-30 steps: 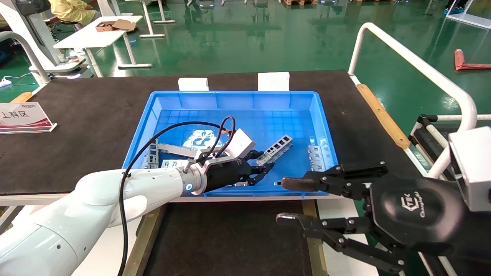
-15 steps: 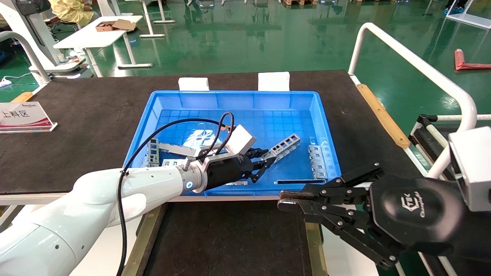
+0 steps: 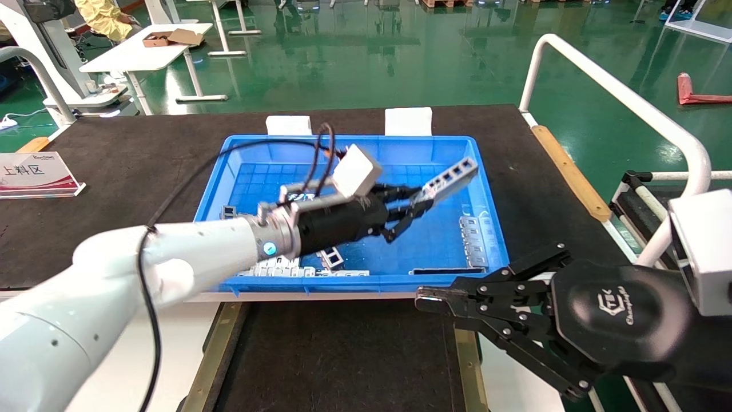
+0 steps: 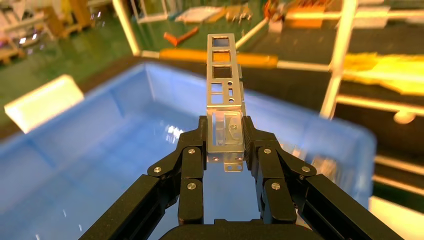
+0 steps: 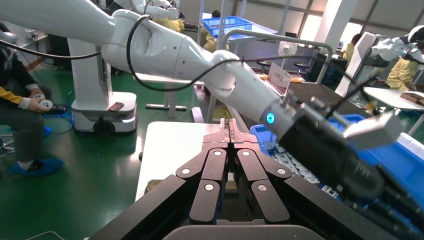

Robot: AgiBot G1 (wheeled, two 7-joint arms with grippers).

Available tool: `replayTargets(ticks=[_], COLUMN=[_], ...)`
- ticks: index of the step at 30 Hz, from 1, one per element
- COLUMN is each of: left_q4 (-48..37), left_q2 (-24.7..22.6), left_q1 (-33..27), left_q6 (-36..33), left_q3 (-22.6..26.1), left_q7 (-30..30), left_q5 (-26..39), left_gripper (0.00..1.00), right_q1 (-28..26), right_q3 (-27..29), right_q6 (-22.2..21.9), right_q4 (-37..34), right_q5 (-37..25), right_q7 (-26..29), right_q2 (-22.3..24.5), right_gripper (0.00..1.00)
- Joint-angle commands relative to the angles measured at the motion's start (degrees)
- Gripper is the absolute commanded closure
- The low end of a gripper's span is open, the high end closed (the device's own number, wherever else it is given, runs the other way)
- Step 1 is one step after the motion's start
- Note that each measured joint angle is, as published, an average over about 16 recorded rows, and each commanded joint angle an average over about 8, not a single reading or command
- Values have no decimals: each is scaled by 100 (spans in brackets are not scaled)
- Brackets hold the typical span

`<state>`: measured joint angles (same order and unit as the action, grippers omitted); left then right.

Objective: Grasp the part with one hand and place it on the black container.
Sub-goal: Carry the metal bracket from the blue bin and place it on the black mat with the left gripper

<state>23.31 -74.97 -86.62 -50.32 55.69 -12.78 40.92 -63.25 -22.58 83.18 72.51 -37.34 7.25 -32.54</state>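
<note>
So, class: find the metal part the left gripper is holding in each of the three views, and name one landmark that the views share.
Head view: the part juts from the left gripper, raised over the blue bin, toward its far right corner.
Left wrist view: the part is at centre, one end clamped between the fingers, the rest pointing away.
Right wrist view: not in it.
Shared landmark: the blue bin.

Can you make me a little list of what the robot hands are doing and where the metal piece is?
left gripper: shut on the metal bar, above the blue bin
metal bar: lifted, tilted up, held at one end between the fingers
right gripper: shut, empty, in front of the bin's near edge
other metal pieces: lying in the bin
black tray: below the bin, nothing on it
</note>
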Motion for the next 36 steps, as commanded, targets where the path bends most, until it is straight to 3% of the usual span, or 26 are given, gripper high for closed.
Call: replayTargets(ticks=[1, 13, 21, 25, 30, 36], left_q4=[-62, 101, 1526, 2573, 3767, 4642], left_q2=[33, 666, 1639, 2245, 2900, 3283], left_q1=[-61, 85, 890, 1529, 2400, 3271], left_q6=[-241, -1958, -2484, -2211, -1383, -118], left_q3=[-67, -155, -192, -183, -112, 13], left_q7=[-97, -175, 6, 230, 567, 768], left_q5=[-94, -384, -631, -751, -832, -782], left_gripper=[100, 100, 100, 100, 100, 100], right_q1=[0, 0, 0, 0, 0, 0], right_q3=[0, 0, -1, -1, -1, -1], right_q6=[0, 0, 0, 0, 0, 0], right_q4=[0, 0, 0, 0, 0, 0], right_q5=[0, 0, 1, 1, 1, 1], right_q7=[0, 0, 0, 0, -1, -1], right_q2=[0, 0, 0, 0, 0, 0], right_gripper=[100, 100, 100, 100, 100, 100])
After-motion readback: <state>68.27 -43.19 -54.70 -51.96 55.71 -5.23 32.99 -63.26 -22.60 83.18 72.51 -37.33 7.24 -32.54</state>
